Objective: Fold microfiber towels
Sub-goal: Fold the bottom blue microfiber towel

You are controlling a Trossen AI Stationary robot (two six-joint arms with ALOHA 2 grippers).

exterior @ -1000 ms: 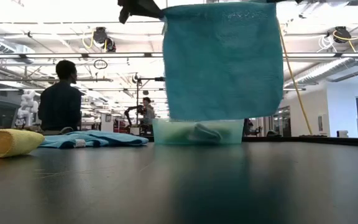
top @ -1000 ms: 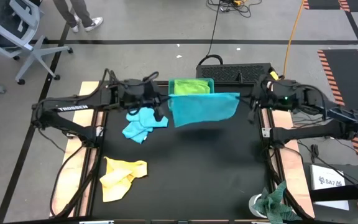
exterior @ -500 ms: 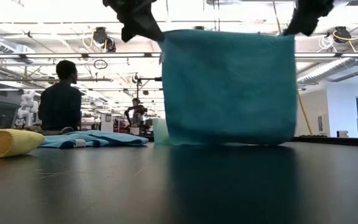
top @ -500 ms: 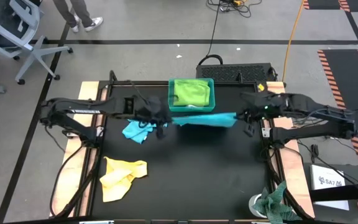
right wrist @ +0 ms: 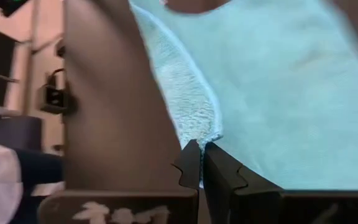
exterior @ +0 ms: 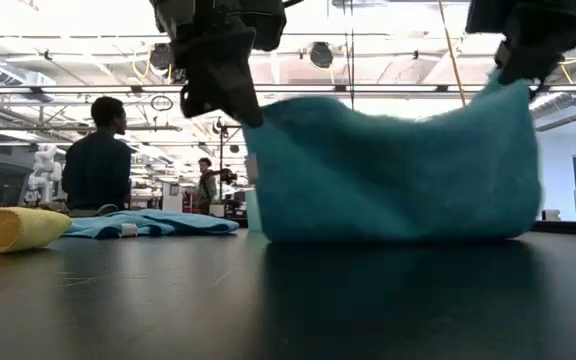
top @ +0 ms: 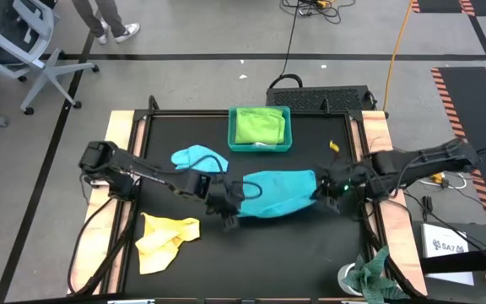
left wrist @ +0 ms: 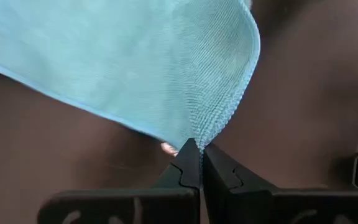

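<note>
Honestly a lot here you can't make out. In the low view the turquoise towel [exterior: 388,175] blocks the teal tray behind it almost completely, and both arms get chopped off by the top edge, so the left gripper [exterior: 236,105] and right gripper [exterior: 516,72] are just dark lumps. From above, the left gripper [top: 229,201] is too small to read its fingers. The lime green towel [top: 260,125] hides the tray's floor. The right wrist view is smeared past the fingers.
</note>
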